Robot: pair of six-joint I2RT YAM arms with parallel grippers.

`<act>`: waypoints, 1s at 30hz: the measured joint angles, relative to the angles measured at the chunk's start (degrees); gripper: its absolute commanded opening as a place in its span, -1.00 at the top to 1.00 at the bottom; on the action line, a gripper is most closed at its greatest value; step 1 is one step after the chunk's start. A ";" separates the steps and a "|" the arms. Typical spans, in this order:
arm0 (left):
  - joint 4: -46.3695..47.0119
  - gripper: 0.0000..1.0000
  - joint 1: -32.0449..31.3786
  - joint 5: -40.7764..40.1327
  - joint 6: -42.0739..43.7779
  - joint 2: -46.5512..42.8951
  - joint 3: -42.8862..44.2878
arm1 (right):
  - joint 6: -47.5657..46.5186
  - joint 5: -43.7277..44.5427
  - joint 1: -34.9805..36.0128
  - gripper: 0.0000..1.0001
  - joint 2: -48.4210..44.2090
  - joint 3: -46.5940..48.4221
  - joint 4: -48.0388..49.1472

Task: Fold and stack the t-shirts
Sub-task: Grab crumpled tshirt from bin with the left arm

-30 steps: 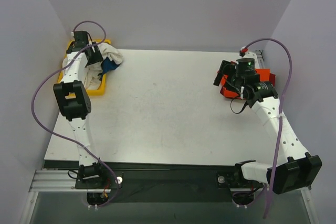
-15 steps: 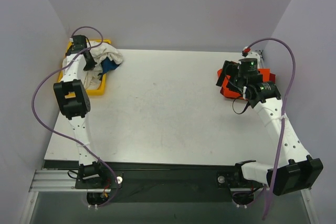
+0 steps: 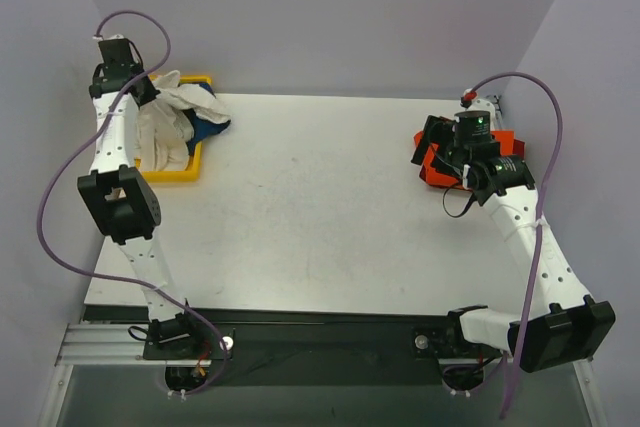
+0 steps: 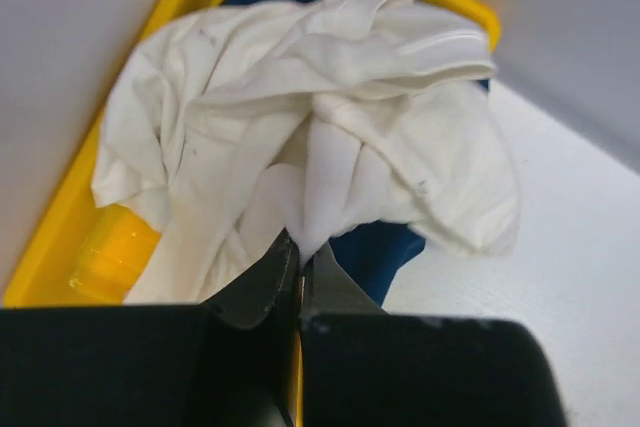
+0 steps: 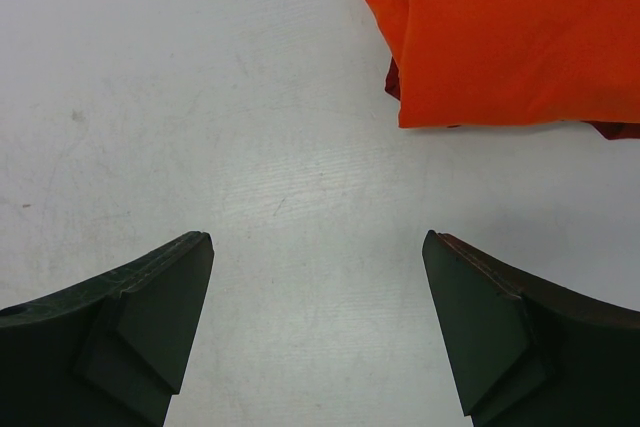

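Note:
An off-white t-shirt (image 3: 172,112) lies heaped in the yellow bin (image 3: 170,173) at the table's far left corner. A dark blue t-shirt (image 3: 211,126) peeks out under it. My left gripper (image 3: 141,91) is raised over the bin, and in the left wrist view this gripper (image 4: 298,243) is shut on a fold of the off-white t-shirt (image 4: 330,97), the dark blue t-shirt (image 4: 378,252) just beyond. At the far right lies a folded orange-red t-shirt (image 5: 510,27) on a dark red one (image 5: 393,79). My right gripper (image 5: 317,242) stands open over bare table beside them.
The yellow bin (image 4: 112,247) sits close to the left wall. The grey table (image 3: 320,197) runs between the bin and the orange-red stack (image 3: 437,170). The right arm's purple cable (image 3: 548,117) loops above the stack near the right wall.
My left gripper shut on the off-white t-shirt and lifted up and back, drawing the cloth upward. The right gripper shifted slightly toward the stack, still open.

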 measured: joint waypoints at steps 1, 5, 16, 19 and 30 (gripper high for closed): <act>-0.02 1.00 0.11 0.17 0.02 -1.84 0.22 | 0.00 -0.13 0.00 -0.80 0.02 0.00 0.00; 0.68 1.00 0.81 0.92 0.55 -7.56 2.43 | -0.04 -0.66 0.00 -0.80 0.17 0.00 0.02; 4.15 1.00 1.40 7.76 4.00 -17.42 3.69 | -0.15 -2.01 0.00 -0.80 0.22 0.00 0.02; 5.62 1.00 1.40 10.62 4.52 -20.06 3.69 | -0.17 -2.29 0.00 -0.80 0.22 0.00 0.04; 11.63 1.00 -1.70 21.92 2.25 -29.27 8.59 | -0.20 -2.95 0.00 -0.80 0.22 0.00 0.52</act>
